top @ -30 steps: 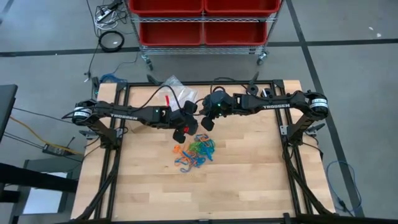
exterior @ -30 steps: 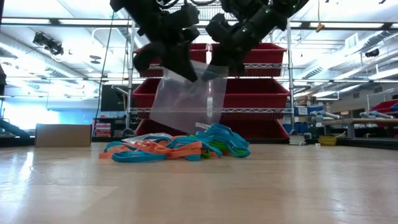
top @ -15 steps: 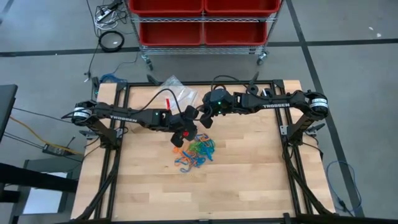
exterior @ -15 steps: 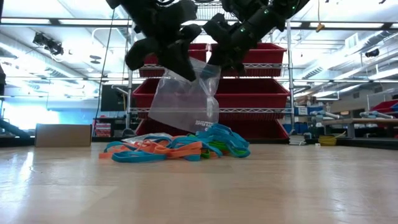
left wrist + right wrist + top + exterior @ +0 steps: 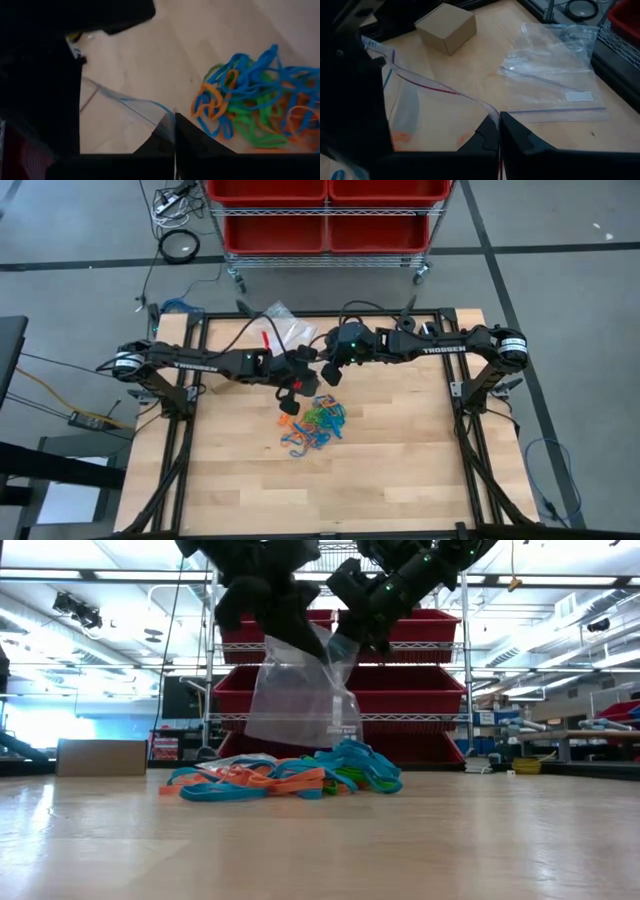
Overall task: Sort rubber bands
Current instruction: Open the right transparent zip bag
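Note:
A clear zip bag [image 5: 300, 700] hangs between my two grippers above the table's middle. My left gripper [image 5: 298, 380] and my right gripper [image 5: 328, 375] are both shut on its top edge, close together. In the low view the left gripper [image 5: 300, 638] stands left of the right gripper [image 5: 345, 640]. The rubber bands [image 5: 315, 420], a tangled heap of blue, orange and green loops, lie on the wood just nearer than the bag. They also show in the low view [image 5: 290, 775] and the left wrist view [image 5: 250, 105]. Whether the bag's lower edge touches them, I cannot tell. My left gripper pinches the bag's mouth edge at its blue strip [image 5: 162, 112] between its two fingers, slanting down from the table's left. The bag hangs below, lifted off the wood. My right gripper pinches the bag's mouth edge at its red strip [image 5: 487, 109] between its two fingers, slanting down from the right. One layer or both, I cannot tell. That edge runs slack toward the left gripper.
Spare clear bags [image 5: 555, 75] lie flat near the far edge, also seen from above [image 5: 282, 325]. A small cardboard box [image 5: 445, 22] sits on the wood beside them. A rack of red bins [image 5: 325, 215] stands beyond the far edge. Bare wood [image 5: 330, 490] fills the near half.
My left gripper has rolled at the wrist and edged upward, still shut on the bag. The bag's top has drawn narrower and the bag has swung a little, hanging straighter. The right gripper and the rubber bands have kept still.

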